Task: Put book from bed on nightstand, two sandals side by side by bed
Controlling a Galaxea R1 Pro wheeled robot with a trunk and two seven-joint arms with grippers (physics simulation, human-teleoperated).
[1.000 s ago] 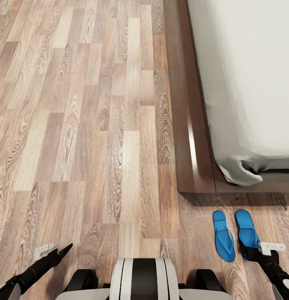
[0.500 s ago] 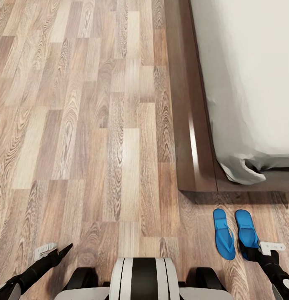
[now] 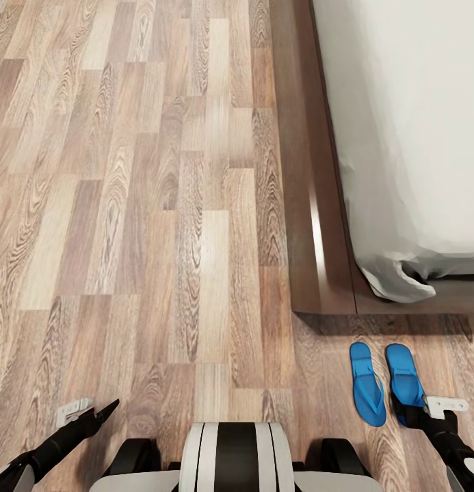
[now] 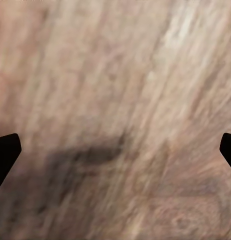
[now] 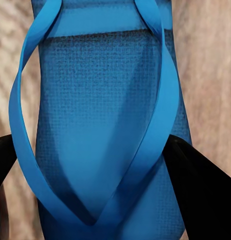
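Observation:
Two bright blue sandals lie side by side on the wood floor just off the bed's corner, the left sandal (image 3: 366, 386) and the right sandal (image 3: 403, 374). My right gripper (image 3: 405, 414) hangs low over the right sandal's toe end. In the right wrist view this sandal (image 5: 100, 100) lies flat between the dark fingers (image 5: 200, 185), and the right gripper (image 5: 95, 165) is open astride it. My left gripper (image 3: 103, 412) hovers open over bare floor. The bed (image 3: 312, 205) has a dark brown frame and a light grey mattress (image 3: 401, 102). The book and the nightstand are out of view.
Wood-plank floor (image 3: 161, 205) spreads wide to the left of the bed frame. The frame's raised edge runs close to the sandals' heels. My base (image 3: 235, 458) sits at the near edge between the arms.
The whole view shifted slightly between the oldest frame and the later ones, so the camera moved. Both arms and the sandals hold the same places.

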